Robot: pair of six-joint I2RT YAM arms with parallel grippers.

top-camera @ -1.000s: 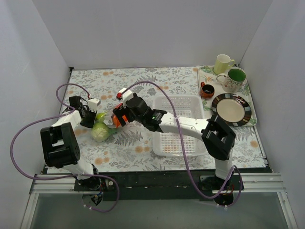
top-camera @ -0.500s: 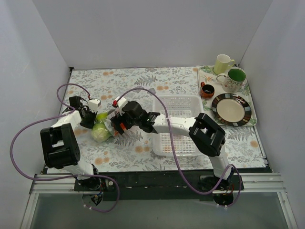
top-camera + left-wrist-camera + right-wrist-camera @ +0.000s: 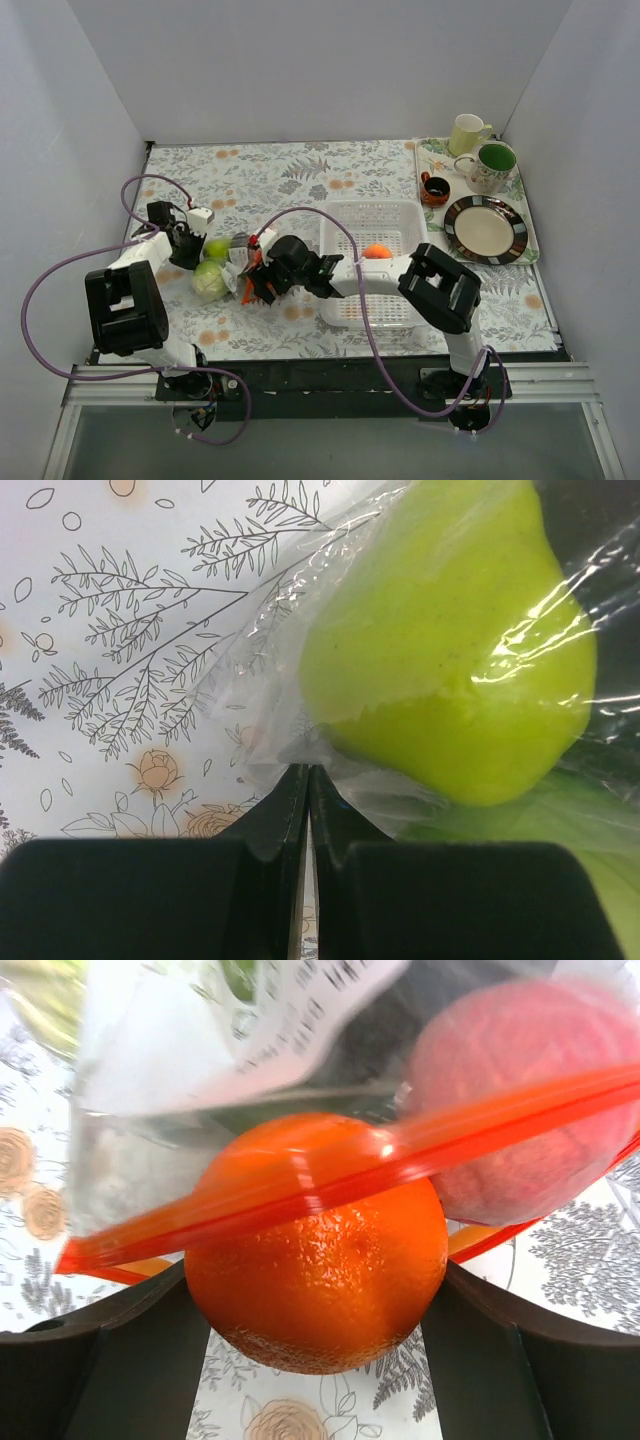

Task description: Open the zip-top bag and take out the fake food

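Note:
The clear zip-top bag (image 3: 235, 265) lies on the flowered cloth left of centre. Its red-orange zip strip (image 3: 480, 1125) crosses the right wrist view. My left gripper (image 3: 188, 250) is shut on a pinch of the bag's film (image 3: 305, 775), next to a light green fruit (image 3: 450, 650) inside the bag. My right gripper (image 3: 252, 285) is at the bag's mouth. Its fingers press both sides of an orange fruit (image 3: 315, 1250), which sits under the zip strip. A peach-red fruit (image 3: 520, 1100) lies behind it. A round light green vegetable (image 3: 209, 281) shows in the bag. Another orange fruit (image 3: 376, 251) lies in the basket.
The white perforated basket (image 3: 372, 207) stands right of the bag, under my right arm. At the back right a tray holds a striped plate (image 3: 486, 229), a green mug (image 3: 491, 165), a pale cup (image 3: 467, 133) and a small dark cup (image 3: 435, 188). Purple cables loop beside the left arm.
My right gripper has moved down and toward the near edge, to the bag's mouth. The arm still crosses the basket, and an orange fruit shows there. The left gripper holds still.

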